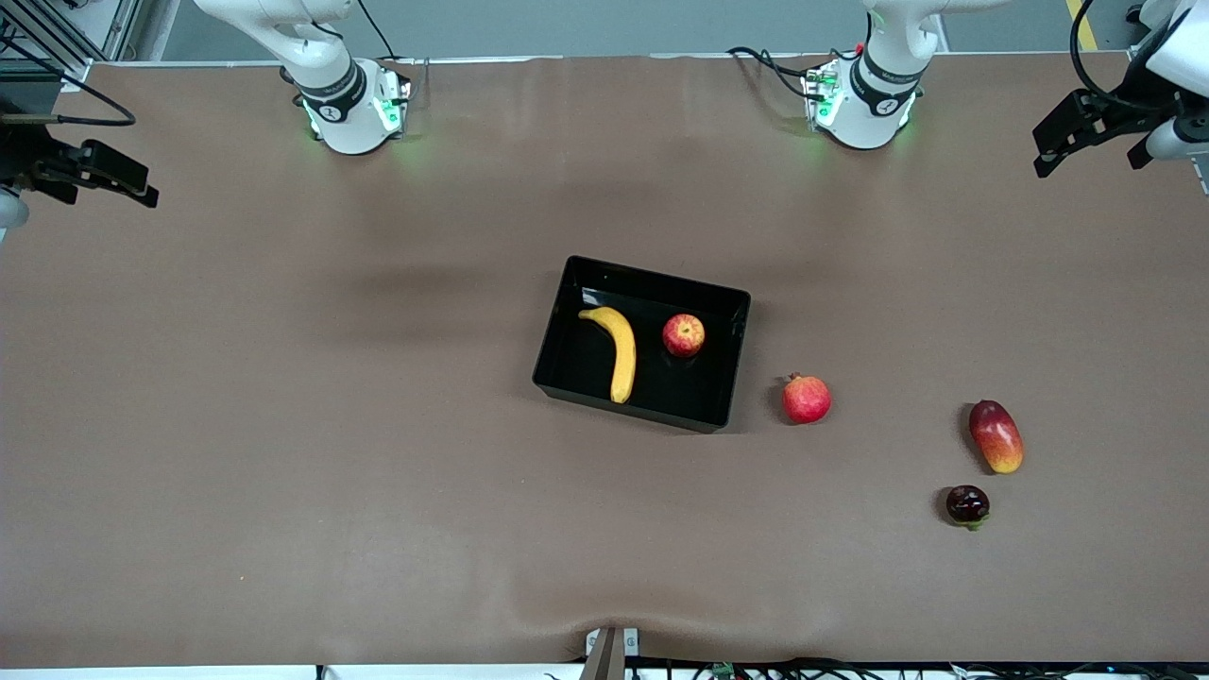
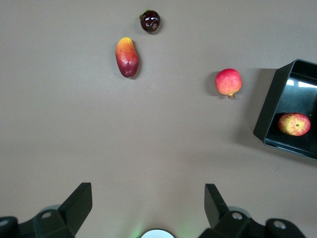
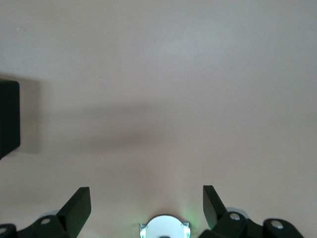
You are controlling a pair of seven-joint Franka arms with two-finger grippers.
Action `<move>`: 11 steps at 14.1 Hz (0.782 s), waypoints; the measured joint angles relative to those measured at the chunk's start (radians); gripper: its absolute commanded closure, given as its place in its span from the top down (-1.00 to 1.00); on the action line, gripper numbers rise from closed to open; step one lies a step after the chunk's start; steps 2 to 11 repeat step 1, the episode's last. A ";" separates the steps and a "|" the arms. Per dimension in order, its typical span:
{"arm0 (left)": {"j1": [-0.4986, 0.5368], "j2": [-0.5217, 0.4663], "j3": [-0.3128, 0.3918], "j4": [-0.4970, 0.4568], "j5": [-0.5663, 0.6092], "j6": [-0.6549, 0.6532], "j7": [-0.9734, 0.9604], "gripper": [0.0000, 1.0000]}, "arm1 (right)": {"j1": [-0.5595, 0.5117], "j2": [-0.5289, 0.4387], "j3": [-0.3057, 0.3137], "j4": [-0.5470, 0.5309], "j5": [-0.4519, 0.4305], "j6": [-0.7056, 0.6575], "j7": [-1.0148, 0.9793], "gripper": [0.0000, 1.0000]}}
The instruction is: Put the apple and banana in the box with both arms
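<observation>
The apple (image 1: 683,335) and banana (image 1: 615,350) are seen lying apart inside the box (image 1: 567,370) at mid-table. A pomegranate (image 1: 806,399), mango (image 1: 996,435) and dark fruit (image 1: 967,504) are spread toward the left arm's end. The left gripper (image 2: 148,206) and right gripper (image 3: 146,204) are held wide open and empty above bare table at their own ends.

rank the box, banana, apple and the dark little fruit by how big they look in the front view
1. box
2. banana
3. apple
4. dark fruit
The apple and dark fruit look close in size; the apple seems only slightly bigger.
</observation>
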State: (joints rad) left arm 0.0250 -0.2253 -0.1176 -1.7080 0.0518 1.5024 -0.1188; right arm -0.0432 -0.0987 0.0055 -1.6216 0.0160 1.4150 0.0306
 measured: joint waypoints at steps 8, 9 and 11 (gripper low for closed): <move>0.000 0.004 0.000 0.000 0.000 0.000 0.000 1.00 | 0.000 0.000 0.000 0.000 0.000 0.005 0.000 1.00; 0.000 0.004 0.000 0.000 0.000 0.000 0.000 1.00 | 0.000 0.000 0.000 0.000 0.000 0.005 0.000 1.00; 0.000 0.004 0.000 0.000 0.000 0.000 0.000 1.00 | 0.000 0.000 0.000 0.000 0.000 0.005 0.000 1.00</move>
